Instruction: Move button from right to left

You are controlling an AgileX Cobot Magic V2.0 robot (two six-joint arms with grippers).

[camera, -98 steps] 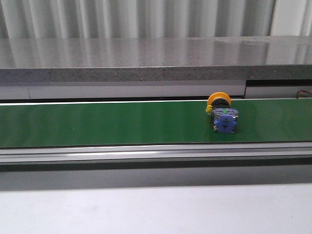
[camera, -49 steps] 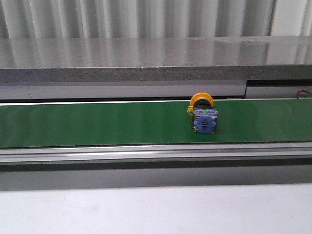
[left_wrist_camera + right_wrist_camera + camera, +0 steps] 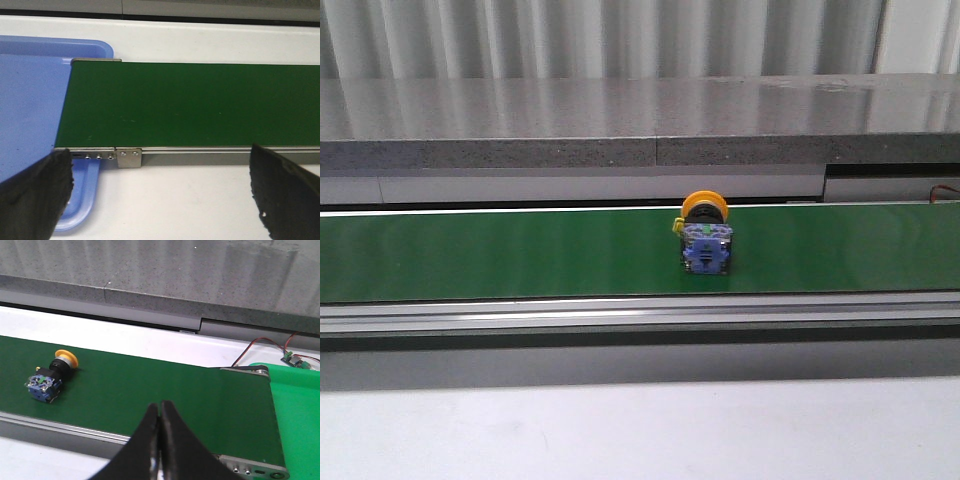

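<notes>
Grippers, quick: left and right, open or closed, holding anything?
Left gripper: open, fingers wide apart, holding nothing.
Right gripper: closed, fingertips together, empty; the button lies apart on the green belt.

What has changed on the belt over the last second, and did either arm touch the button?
The button has travelled leftward along the green belt, lying on its side with its orange cap toward the back, as before. No gripper touched it: none appears in the front view. The belt frame and grey ledge stayed as they were.
</notes>
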